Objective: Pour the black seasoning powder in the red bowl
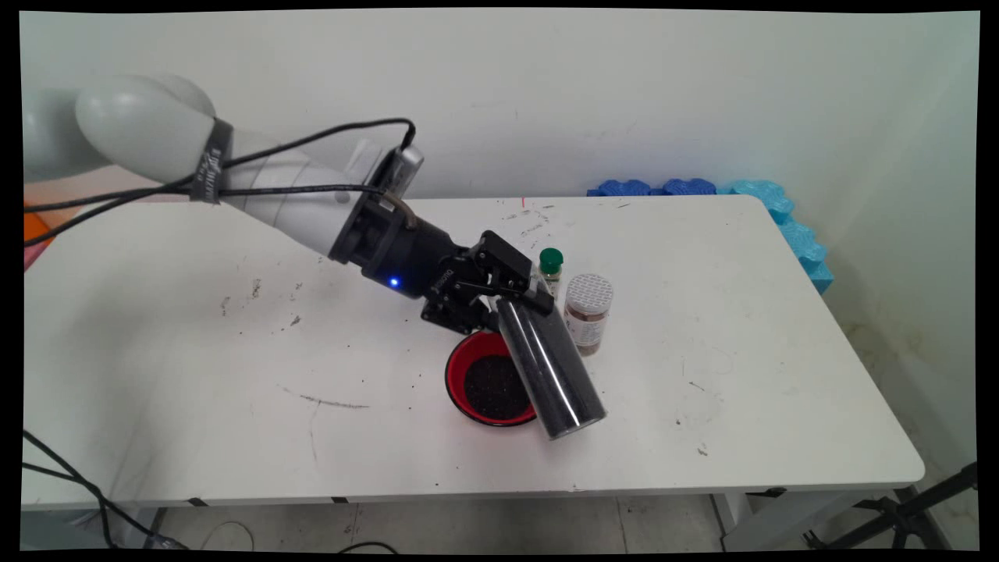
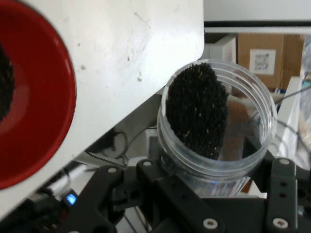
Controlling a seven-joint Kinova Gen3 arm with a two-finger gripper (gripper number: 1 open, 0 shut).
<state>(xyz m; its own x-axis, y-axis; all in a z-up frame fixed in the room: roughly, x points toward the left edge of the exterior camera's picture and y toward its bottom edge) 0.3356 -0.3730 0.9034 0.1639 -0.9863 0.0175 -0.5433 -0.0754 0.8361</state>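
Observation:
My gripper (image 1: 511, 300) is shut on the open end of a tall clear jar (image 1: 550, 371) of fine black grains. The jar is tilted, its closed base pointing down toward the table's near side, right beside a red bowl (image 1: 468, 367). The bowl holds a heap of the same black grains. In the hand view the clear jar (image 2: 216, 126) fills the middle, open mouth facing the camera, black grains banked on its left wall. The red bowl (image 2: 46, 111) lies at the left on the white table (image 2: 136, 53).
Just behind the tilted jar stand a small bottle with a green cap (image 1: 551, 269) and a clear shaker jar of brown spice with a perforated lid (image 1: 588, 312). Blue foam mats (image 1: 773, 211) lean at the table's far right corner. Black cables trail from the arm.

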